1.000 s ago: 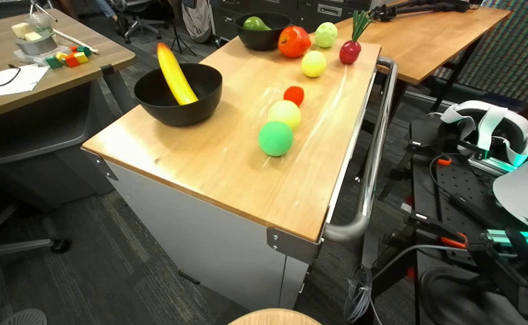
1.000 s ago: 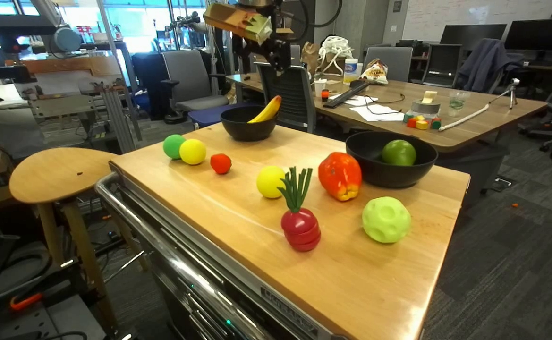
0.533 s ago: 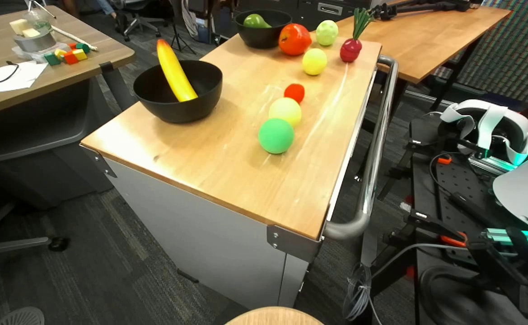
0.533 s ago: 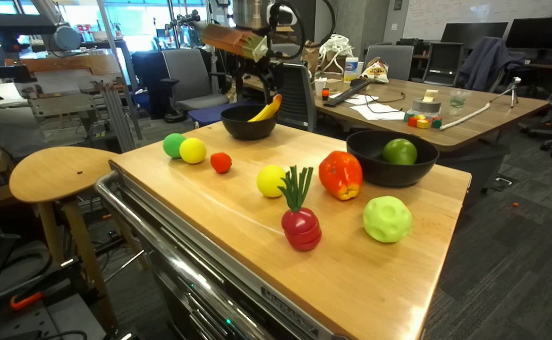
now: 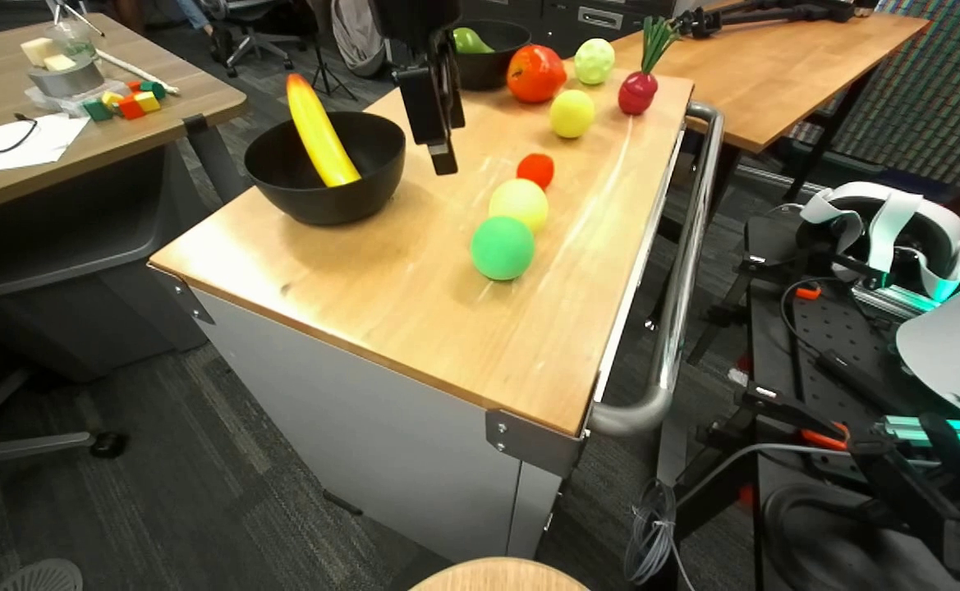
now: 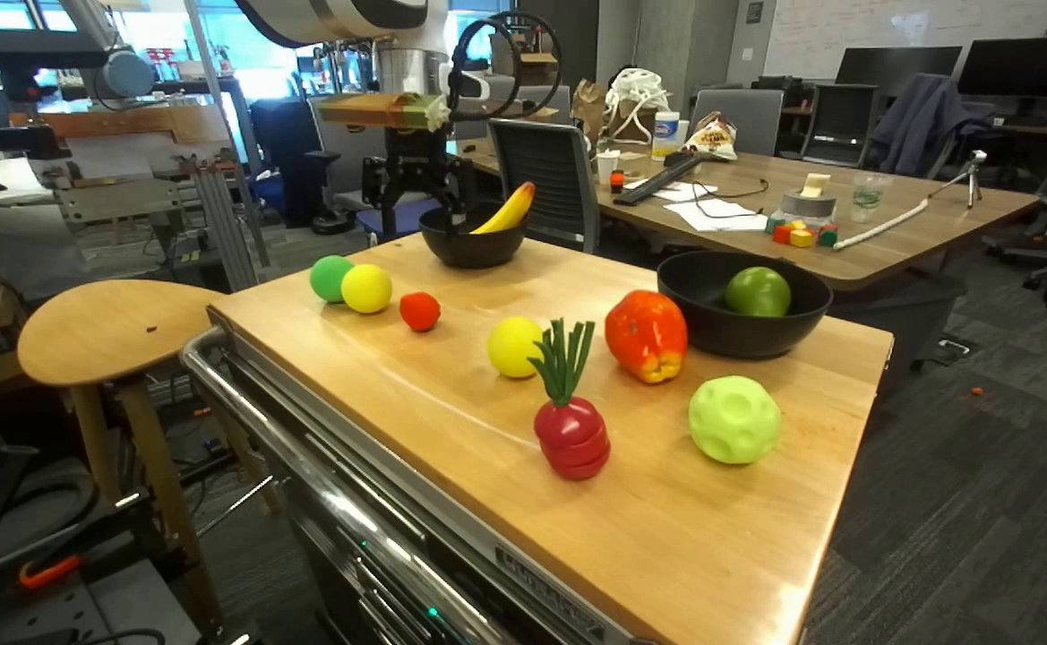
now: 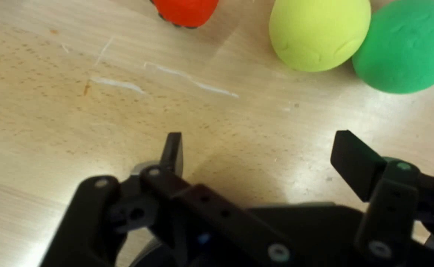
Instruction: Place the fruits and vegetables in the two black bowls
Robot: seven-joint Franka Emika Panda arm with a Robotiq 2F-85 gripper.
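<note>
My gripper (image 7: pixel 259 152) is open and empty above the wooden tabletop; it also shows in an exterior view (image 6: pixel 423 226). A black bowl (image 5: pixel 340 205) beside it holds a yellow banana (image 5: pixel 315 135). The farther black bowl (image 6: pixel 711 327) holds a green fruit (image 6: pixel 758 292). In the wrist view a red fruit (image 7: pixel 187 11), a yellow ball (image 7: pixel 319 33) and a green ball (image 7: pixel 404 48) lie beyond the fingertips. Another yellow ball (image 6: pixel 514 347), a red-orange fruit (image 6: pixel 647 336), a light green dimpled ball (image 6: pixel 734 419) and a red radish with green stems (image 6: pixel 572 439) stand on the tabletop.
The tabletop belongs to a cart with a metal handle (image 6: pixel 326 488) along one side. A round wooden stool (image 6: pixel 115 327) stands by the cart's end. A desk (image 6: pixel 845 242) with loose items is behind the bowls.
My gripper has come down and moved left in an exterior view, clear of the banana bowl's far side. It now also enters the view where it was absent. The fruits and bowls stay put.
</note>
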